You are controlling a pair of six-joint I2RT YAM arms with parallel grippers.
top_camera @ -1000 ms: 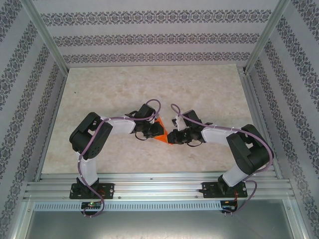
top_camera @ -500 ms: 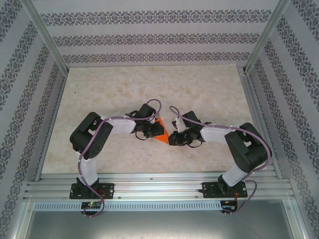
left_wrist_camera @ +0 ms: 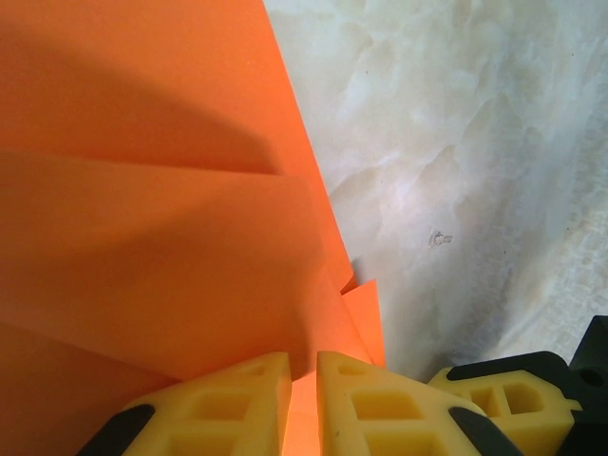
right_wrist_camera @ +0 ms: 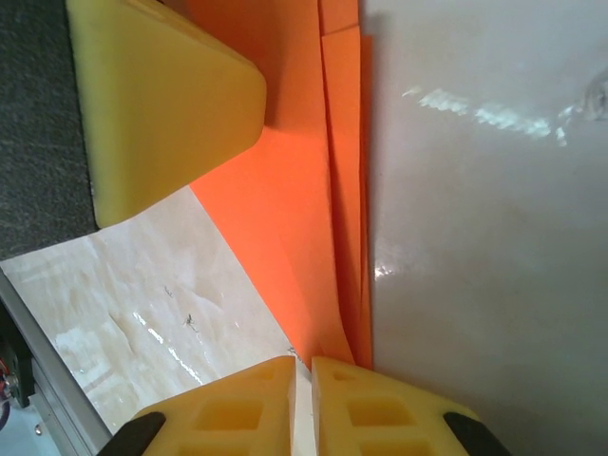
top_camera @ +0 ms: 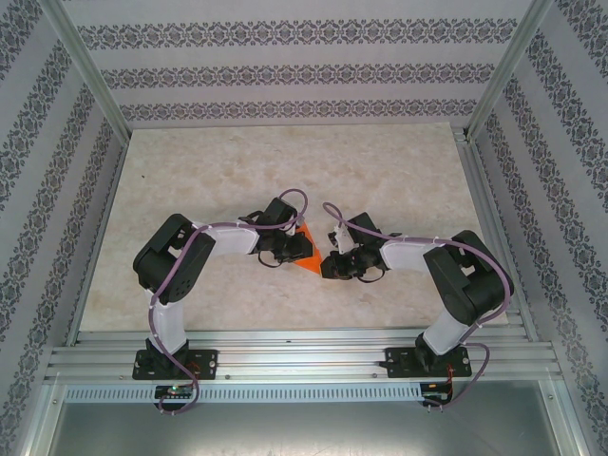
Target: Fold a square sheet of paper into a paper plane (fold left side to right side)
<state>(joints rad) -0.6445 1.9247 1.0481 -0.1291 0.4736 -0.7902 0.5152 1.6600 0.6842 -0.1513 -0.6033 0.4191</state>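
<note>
Marble table (top_camera: 237,171): left end effector (left_wrist_camera: 304,359) grasps paper plane (left_wrist_camera: 142,237); right end effector (right_wrist_camera: 304,361) clenched beside.

Pale marbled tabletop (top_camera: 285,161), striped wallpaper (top_camera: 285,76) (grey on white) — aluminium frame (top_camera: 304,356)

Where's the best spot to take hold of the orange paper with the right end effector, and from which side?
Probably the narrow pointed end of the orange paper, where the layered flap edges converge, approached low along the table from the right end effector's own side. The paper lies flat, and the left end effector is pinching its wider part.
</note>
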